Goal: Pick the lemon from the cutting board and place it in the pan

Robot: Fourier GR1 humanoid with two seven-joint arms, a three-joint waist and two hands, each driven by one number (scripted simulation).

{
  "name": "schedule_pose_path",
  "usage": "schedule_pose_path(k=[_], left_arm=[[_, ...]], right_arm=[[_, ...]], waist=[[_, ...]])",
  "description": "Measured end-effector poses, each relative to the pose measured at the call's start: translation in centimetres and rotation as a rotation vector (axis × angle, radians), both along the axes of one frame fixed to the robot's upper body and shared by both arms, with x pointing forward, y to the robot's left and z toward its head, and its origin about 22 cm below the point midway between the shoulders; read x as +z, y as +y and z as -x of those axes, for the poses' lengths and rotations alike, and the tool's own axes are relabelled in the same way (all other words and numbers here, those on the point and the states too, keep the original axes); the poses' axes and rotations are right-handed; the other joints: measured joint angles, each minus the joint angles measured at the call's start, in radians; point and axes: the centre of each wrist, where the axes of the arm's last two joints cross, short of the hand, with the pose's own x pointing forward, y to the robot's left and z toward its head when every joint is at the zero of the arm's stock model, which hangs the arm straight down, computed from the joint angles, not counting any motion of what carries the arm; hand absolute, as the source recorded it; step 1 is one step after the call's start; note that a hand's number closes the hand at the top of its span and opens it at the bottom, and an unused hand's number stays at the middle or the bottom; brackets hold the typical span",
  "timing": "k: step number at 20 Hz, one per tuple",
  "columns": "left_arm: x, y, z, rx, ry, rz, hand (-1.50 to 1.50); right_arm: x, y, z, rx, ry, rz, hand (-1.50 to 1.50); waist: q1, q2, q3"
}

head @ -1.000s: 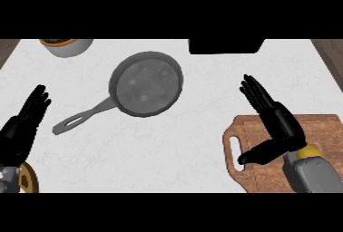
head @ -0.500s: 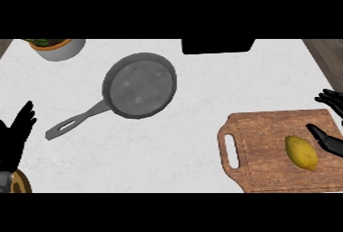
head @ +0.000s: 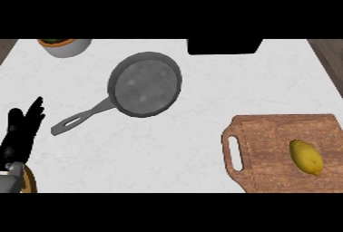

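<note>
A yellow lemon (head: 306, 157) lies on the right part of the wooden cutting board (head: 268, 149) at the lower right of the counter. A grey pan (head: 146, 84) rests upper centre, its handle (head: 82, 117) pointing down and left. My left hand (head: 22, 130) shows at the left edge, fingers straight and pointing up, holding nothing. It stands left of the pan's handle, apart from it. My right hand shows nowhere in the view.
A white pot with a plant (head: 65, 45) stands at the upper left corner. A black block (head: 224, 46) sits at the counter's far edge, right of the pan. A brown round rim (head: 29, 181) peeks in by my left wrist.
My right hand has left the view over the right edge, uncovering the lemon on the board. The view has shifted, so pan and board sit further right. The left hand stays open.
</note>
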Motion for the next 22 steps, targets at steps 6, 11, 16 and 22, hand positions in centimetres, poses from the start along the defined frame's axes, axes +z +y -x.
schedule_pose_path(k=[6, 11, 16, 22], left_arm=[[0.2, -0.1, -0.3, -0.012, 0.003, 0.002, 0.00], [0.2, 0.3, -0.4, -0.020, 0.004, -0.002, 0.00], [0.0, -0.5, -1.1, -0.026, 0.000, -0.002, 0.00], [0.2, -0.4, -1.1, -0.031, 0.006, 0.008, 0.00]], right_arm=[[6.0, 0.5, -0.3, 0.023, 0.158, 0.395, -1.50], [8.3, 3.4, -0.8, 0.043, 0.285, 0.648, -1.50], [8.7, 6.7, -1.2, 0.056, 0.385, 0.830, -1.50], [6.3, 8.7, -1.2, 0.077, 0.487, 0.937, -1.50]], waist=[[0.012, 0.000, -0.002], [0.022, 0.002, -0.002], [0.028, 0.004, -0.001], [0.030, 0.003, 0.000]])
